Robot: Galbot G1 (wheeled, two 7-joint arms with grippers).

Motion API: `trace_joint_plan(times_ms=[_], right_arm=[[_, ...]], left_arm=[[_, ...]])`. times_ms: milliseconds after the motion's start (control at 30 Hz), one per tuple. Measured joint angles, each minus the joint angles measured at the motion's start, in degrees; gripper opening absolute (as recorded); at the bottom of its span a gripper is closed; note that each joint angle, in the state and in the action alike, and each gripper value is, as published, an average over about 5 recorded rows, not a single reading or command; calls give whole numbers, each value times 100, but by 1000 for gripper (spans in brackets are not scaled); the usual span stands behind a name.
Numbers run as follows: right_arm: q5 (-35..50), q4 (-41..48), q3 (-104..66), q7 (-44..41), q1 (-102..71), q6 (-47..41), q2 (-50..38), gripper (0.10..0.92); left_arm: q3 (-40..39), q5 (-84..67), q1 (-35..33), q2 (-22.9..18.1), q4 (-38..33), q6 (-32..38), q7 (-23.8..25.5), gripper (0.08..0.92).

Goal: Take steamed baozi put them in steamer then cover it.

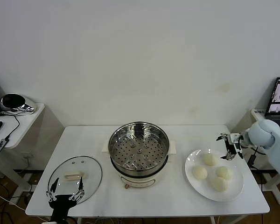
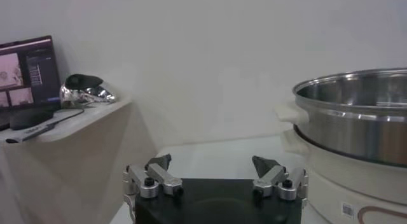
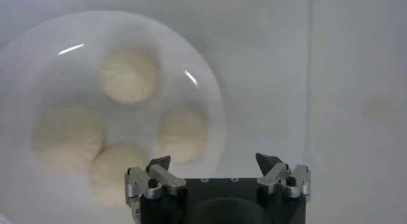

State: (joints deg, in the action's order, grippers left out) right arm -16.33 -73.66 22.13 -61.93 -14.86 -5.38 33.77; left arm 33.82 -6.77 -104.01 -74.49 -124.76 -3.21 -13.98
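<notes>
Fingers (image 1: 222, 137) of R gripper (image 1: 228, 148) spread above baozi (image 1: 210, 159).

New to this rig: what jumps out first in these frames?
The shiny steamer sits uncovered at the table's centre. Four steamed baozi lie on a white plate to its right, with the open right gripper hovering above the plate's far edge. The cover lies flat at front left, by the open left gripper.
</notes>
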Motion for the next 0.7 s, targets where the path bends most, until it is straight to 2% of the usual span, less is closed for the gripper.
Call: trace_joint_plan(times_ms=[700], right_arm=[[-399,822,254,53,-14,-15,732,823]], left_arm=[[92,11,-27,-24,-39,17,11,823]])
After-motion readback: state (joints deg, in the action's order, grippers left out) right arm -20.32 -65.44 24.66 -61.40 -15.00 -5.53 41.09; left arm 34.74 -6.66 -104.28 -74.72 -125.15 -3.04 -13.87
